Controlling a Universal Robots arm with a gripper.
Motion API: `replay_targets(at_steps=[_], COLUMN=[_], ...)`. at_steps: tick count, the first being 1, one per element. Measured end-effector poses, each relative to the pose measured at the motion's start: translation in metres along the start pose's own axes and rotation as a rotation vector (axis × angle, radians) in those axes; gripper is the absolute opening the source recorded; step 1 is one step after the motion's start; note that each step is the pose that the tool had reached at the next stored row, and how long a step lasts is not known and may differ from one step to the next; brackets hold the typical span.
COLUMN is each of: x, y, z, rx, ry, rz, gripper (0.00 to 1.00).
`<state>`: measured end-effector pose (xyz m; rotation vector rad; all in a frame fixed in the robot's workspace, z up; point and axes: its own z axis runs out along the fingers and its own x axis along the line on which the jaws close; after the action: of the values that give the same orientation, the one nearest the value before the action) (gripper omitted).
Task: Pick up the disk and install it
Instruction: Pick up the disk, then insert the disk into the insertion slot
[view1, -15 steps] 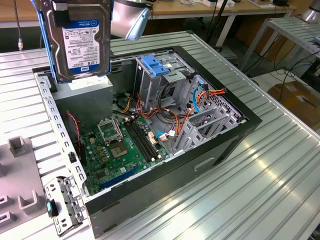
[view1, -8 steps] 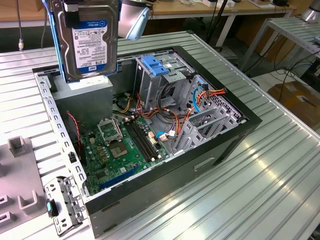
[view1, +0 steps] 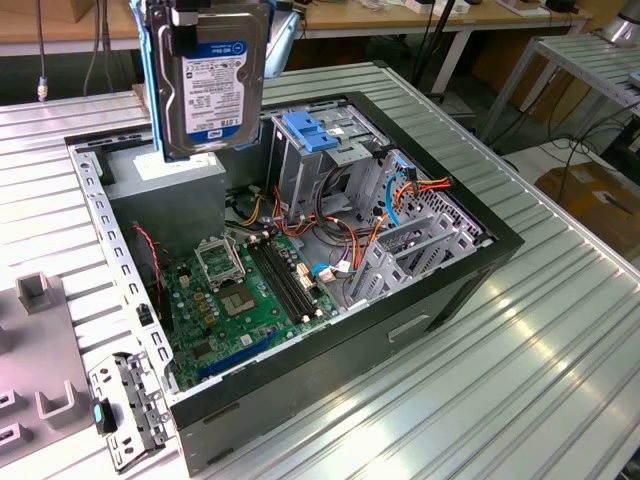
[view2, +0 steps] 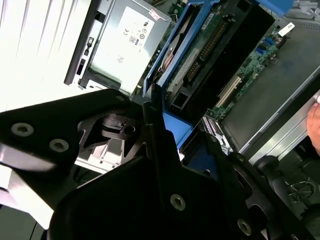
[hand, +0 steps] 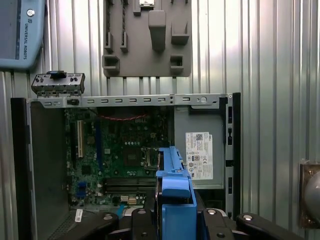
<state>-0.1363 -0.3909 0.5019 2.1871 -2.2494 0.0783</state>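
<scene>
Ribbed metal tabletop (view1: 520, 380) carries an open computer case (view1: 330, 390), its green board (view1: 240, 290) laid bare. My gripper (hand: 175, 219) has its jaws clamped on the disk (view1: 212, 75), which hangs upright in the air over the case's grey box (view1: 165, 180), near the metal cage (view1: 310, 165).

Open black computer case (view1: 400, 330) lies on its side on the ribbed metal table (view1: 530, 390). Green motherboard (view1: 250, 300) covers the case floor, with a square socket frame (view1: 218, 262) on it. Metal drive cage (view1: 300, 175) with blue top handle (view1: 312, 132) stands upright inside, orange and red cables (view1: 345, 235) bundled just beside it. Grey box with white sticker (hand: 199, 155) sits in a case corner. Grey fixture plate (view1: 40, 370) with raised blocks lies on the table at the exterior view's left. Small metal bracket (view1: 125, 410) sits just beside the case's corner. Cardboard box (view1: 600, 195) on the floor at the exterior view's right.
</scene>
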Motion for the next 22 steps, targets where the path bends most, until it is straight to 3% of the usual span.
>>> replay_targets(at_steps=[4,19,20,22], x=[-0.0001,0.0002,0.0018,0.0168], y=[-0.0072,-0.0086,-0.0086,-0.0090], z=[0.0004,0.0005,0.0005,0.0011], rx=[-0.0001,0.0000,0.0000,-0.0001], ry=[0.0000,-0.0001,0.0000,0.0001], rz=[0.000,0.000,0.000,0.000], gripper=[0.37,0.37,0.37,0.37])
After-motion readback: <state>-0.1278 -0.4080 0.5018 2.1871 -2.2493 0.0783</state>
